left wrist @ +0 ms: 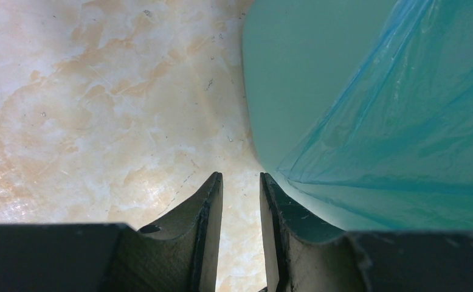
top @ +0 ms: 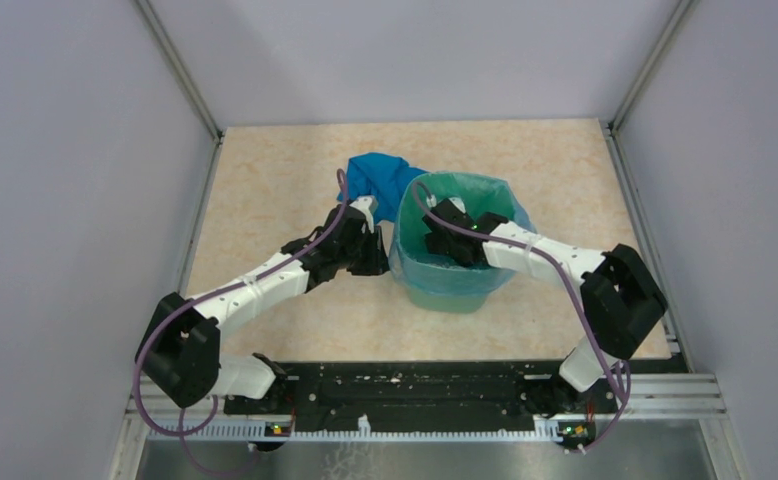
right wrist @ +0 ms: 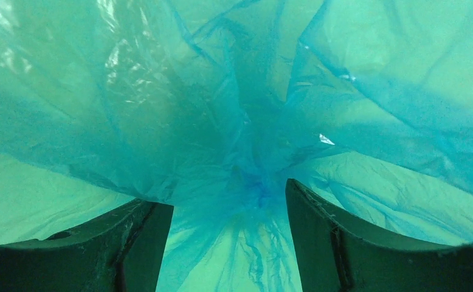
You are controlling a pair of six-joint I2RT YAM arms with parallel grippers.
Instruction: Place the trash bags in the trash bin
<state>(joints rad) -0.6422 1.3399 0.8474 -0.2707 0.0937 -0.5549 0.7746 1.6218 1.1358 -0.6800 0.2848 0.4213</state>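
- A beige marbled table [top: 265,180] is seen under everything, fenced by grey walls.
- The trash bin [top: 443,298] is stood upright near the middle of the table, just in front of the two arms.
- The trash bag [top: 375,175] is spread inside the bin as a lining. Its film is folded over the rim and hangs down the outer walls. A separate blue bag is left outside, lying on the table against the bin's far left corner.
- The right gripper [right wrist: 227,194] is lowered into the bin's mouth. Its jaws are held wide apart, and a gathered pucker of film is seen between them. The film is not seen to be pinched by either finger.
- The left gripper [left wrist: 241,176] is held low outside the bin, by its left wall. Its jaws are parted by only a narrow gap, through which bare table is seen; nothing is held. The finger [left wrist: 276,207] nearer the bin is placed right against the wall, below the draped edge of film.
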